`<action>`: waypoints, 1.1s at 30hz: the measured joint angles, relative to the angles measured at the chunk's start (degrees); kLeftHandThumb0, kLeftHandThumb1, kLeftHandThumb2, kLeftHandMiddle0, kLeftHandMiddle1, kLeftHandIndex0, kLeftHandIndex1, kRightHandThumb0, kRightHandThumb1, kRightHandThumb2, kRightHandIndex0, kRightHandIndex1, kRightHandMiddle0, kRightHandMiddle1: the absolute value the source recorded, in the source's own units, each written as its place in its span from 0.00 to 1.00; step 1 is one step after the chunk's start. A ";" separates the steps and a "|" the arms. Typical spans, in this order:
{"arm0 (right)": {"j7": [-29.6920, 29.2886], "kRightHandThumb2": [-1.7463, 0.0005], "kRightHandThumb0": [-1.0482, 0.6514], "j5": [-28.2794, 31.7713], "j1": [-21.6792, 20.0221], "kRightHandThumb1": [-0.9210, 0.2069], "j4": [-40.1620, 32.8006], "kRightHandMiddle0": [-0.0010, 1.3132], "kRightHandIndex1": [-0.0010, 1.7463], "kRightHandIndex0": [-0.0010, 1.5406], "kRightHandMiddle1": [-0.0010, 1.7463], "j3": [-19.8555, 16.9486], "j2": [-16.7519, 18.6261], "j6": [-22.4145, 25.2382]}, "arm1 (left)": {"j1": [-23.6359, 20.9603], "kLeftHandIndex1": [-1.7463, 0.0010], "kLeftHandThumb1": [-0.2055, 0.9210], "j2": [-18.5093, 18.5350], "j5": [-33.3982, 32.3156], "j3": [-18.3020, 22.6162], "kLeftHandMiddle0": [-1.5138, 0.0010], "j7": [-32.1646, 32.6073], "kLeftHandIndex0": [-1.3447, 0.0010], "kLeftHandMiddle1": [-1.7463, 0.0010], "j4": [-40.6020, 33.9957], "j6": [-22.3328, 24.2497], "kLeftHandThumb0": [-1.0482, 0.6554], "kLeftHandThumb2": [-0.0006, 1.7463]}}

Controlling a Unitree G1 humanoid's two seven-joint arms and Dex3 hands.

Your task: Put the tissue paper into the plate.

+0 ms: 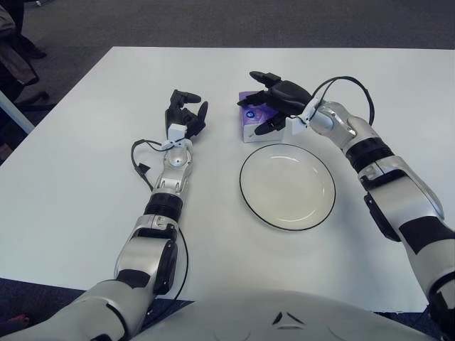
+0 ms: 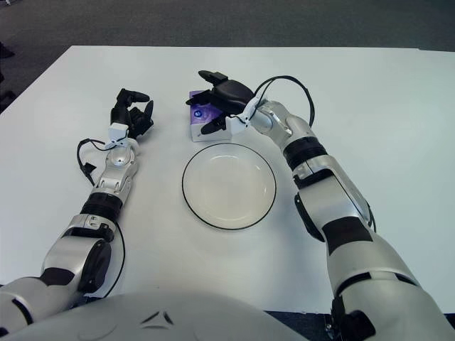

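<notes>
While the right hand (image 1: 276,99) spreads over the tissue pack (image 1: 250,122) (ungrasped), the plate (image 1: 286,186) sits beside.

Tissue pack (image 1: 253,119) purple and white; plate (image 1: 286,186) white, dark rim; table (image 1: 85,185) white.

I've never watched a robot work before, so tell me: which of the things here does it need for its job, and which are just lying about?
Needed for the job:
- tissue pack, purple and white, beyond the plate
- plate, nothing in it
- right hand, fingers spread over the pack

Just there:
- left hand, idle left of the pack
- white table
</notes>
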 measured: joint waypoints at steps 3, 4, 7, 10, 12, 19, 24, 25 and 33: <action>-0.93 0.76 0.30 -0.08 -0.93 0.00 1.92 0.41 0.00 0.34 0.00 0.52 0.40 -0.28 | -0.01 0.11 0.96 -0.01 0.00 0.00 0.45 0.00 0.69 0.00 0.03 -0.09 0.40 0.23; -1.07 0.76 0.30 -0.07 -1.23 0.00 2.50 0.41 0.00 0.34 0.00 0.65 0.57 -0.29 | -0.01 0.11 0.97 -0.01 0.00 0.00 0.45 0.00 0.69 0.00 0.03 -0.14 0.40 0.23; -1.08 0.76 0.30 0.10 -1.80 0.00 4.10 0.41 0.00 0.34 0.00 0.79 1.07 -0.28 | -0.01 0.11 0.97 -0.02 0.00 0.00 0.45 0.01 0.69 0.00 0.03 -0.22 0.40 0.22; -0.04 0.76 0.29 0.72 -2.11 0.00 5.68 0.40 0.00 0.33 0.00 0.79 1.59 -0.28 | -0.01 0.11 0.97 -0.02 0.00 0.00 0.45 0.02 0.69 0.00 0.02 -0.26 0.40 0.22; 1.01 0.76 0.29 1.28 -2.14 0.00 6.47 0.40 0.00 0.32 0.00 0.77 1.78 -0.38 | 0.00 0.11 0.97 -0.04 0.00 0.00 0.45 0.03 0.69 0.00 -0.04 -0.27 0.40 0.22; 4.25 0.77 0.27 3.00 -2.21 0.00 8.02 0.34 0.00 0.22 0.00 0.72 1.82 -1.02 | 0.17 0.12 0.98 -0.04 0.01 0.00 0.45 0.07 0.69 0.00 -0.42 -0.27 0.40 0.21; 8.95 0.77 0.24 3.50 -2.89 0.00 8.10 0.27 0.00 0.16 0.00 0.83 1.81 0.50 | 0.36 0.12 0.99 0.00 0.02 0.00 0.45 0.07 0.69 0.00 -0.77 -0.28 0.40 0.19; 9.65 0.77 0.24 3.65 -3.06 0.00 8.10 0.25 0.00 0.15 0.00 0.82 1.81 0.79 | 0.39 0.12 1.00 0.01 0.02 0.00 0.45 0.07 0.69 0.00 -0.83 -0.28 0.40 0.19; 14.30 0.79 0.23 5.69 -3.39 0.00 7.88 0.18 0.00 0.14 0.00 0.53 1.79 2.48 | 0.75 0.12 1.00 0.06 0.02 0.05 0.45 0.09 0.69 0.00 -1.49 -0.27 0.40 0.18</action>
